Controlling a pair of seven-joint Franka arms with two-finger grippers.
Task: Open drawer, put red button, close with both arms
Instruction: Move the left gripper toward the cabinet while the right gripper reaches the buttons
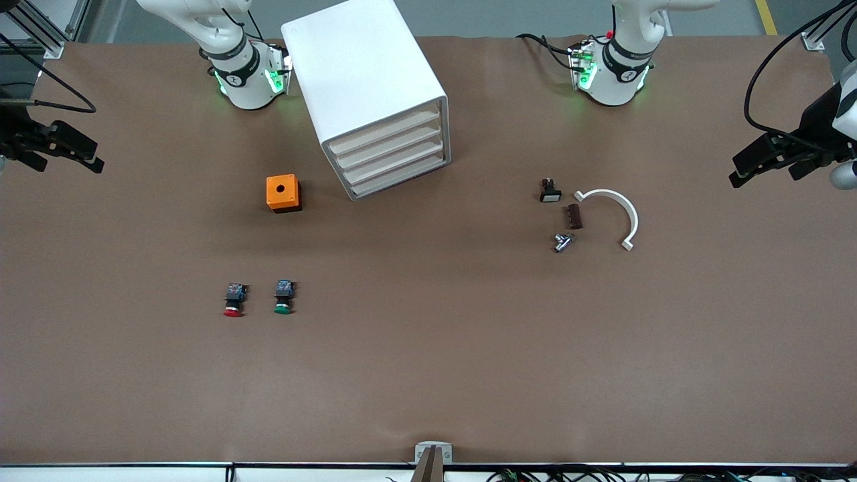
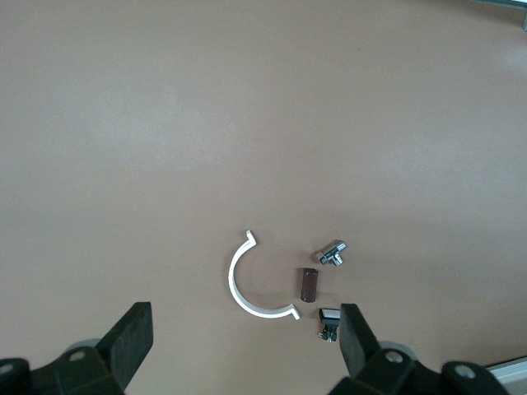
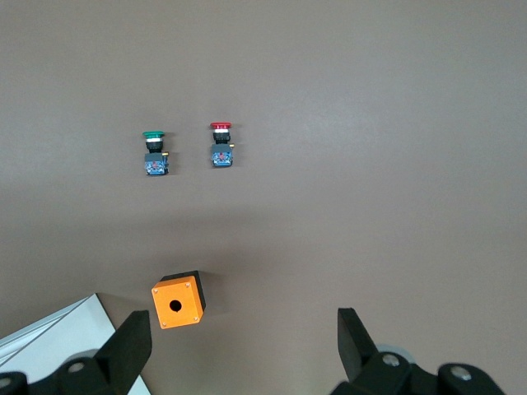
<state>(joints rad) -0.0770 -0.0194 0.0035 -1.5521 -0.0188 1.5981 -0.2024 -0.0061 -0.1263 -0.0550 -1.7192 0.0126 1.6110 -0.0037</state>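
Black claws both spread and empty: my left claw (image 2: 239, 346) and right claw (image 3: 239, 346) hang at the counter's ends; nothing begun; all four drawers (image 1: 392, 155) shut; red button (image 1: 234, 300) lies beside the green one (image 1: 283, 297).

A wide table covered in a matte brown sheet (image 1: 428, 375) fills nearly the whole scene, evenly lit with only soft, short shadows. Along its edge nearest the front camera runs a pale rail with a small grey metal bracket (image 1: 433, 453) at the middle and a tangle of dark cables (image 1: 535, 475) beside it. Past the table's top edge lies a grey floor marked by a yellow painted line (image 1: 766, 17), with silver aluminium frame posts (image 1: 47, 30) at the corners.
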